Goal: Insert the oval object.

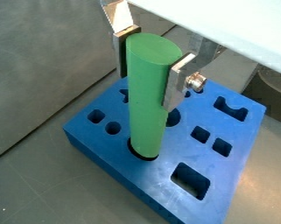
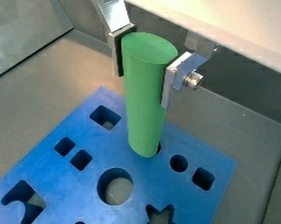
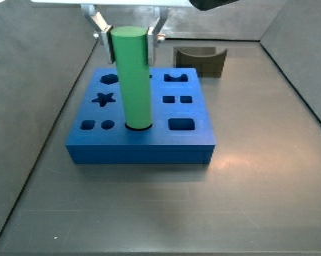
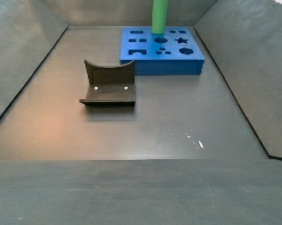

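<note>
The tall, smooth, bright green oval peg [image 3: 132, 80] stands upright at the upper middle of a side view, its lower end just over a cut-out of the flat blue plastic block with shaped holes [image 3: 139, 145]. In both wrist views the bottom edge of the peg is still visible beside a dark opening, so it is not yet inserted.

The hand [image 1: 152, 66] pinches the peg near its top, one flat silver finger [image 1: 122, 35] on each broad side. Gripping high up seems chosen so the fingers stay well clear of the block while the peg descends, and clamping across the narrow width of the oval keeps it from twisting out of line with its hole.

The block lies flat on the grey tabletop [image 3: 243, 190], which lets the peg go in straight down. The dark olive curved block [image 4: 108, 84] rests well apart from the blue block, toward the middle left of a side view, out of the working path.
</note>
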